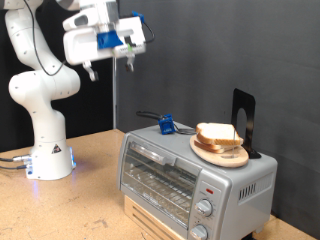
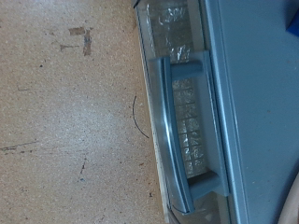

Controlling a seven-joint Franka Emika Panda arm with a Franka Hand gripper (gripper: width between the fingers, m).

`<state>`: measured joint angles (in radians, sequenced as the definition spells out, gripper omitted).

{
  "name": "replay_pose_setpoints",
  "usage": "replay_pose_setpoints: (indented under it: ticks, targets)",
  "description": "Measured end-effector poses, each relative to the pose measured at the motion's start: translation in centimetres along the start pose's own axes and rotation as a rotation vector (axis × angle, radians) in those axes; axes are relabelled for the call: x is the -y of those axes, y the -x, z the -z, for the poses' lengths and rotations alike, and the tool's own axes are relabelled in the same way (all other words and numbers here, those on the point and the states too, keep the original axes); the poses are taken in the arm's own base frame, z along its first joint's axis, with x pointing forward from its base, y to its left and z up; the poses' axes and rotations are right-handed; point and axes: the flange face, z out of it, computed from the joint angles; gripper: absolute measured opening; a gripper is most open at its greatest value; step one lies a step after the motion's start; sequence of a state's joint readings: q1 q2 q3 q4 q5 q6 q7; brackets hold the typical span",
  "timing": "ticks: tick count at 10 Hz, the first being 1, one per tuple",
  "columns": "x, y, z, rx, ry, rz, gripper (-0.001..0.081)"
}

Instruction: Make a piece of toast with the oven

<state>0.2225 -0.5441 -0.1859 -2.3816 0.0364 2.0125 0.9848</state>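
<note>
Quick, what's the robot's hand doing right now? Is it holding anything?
Gripper: up high above the oven, holding nothing; wide open.

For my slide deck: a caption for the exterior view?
Gripper raised high above the closed oven; bread waits on top.

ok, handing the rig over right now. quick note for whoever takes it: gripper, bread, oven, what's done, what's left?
Gripper: high in the air above the oven, holding nothing; it is wide open.
Oven: on the wooden table, glass door shut; the wrist view looks straight down on the door handle.
Bread: slices of bread sit on a wooden plate on the oven's top, untouched.
Done: nothing visible yet.
Left: door not opened, no slice on the rack, knobs not seen turned.
</note>
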Motion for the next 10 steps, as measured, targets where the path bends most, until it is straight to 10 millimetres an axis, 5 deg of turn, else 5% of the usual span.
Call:
replay_pose_setpoints:
  ticks: [6, 7, 10]
  targets:
    - [3.5, -1.8, -8.9, -0.004, 0.069, 0.067, 0.0808]
    - [4.0, -1.4, -9.2, -0.043, 0.081, -0.002, 0.0808]
    - [3.0, -2.0, -9.1, 0.053, 0.063, 0.192, 0.0808]
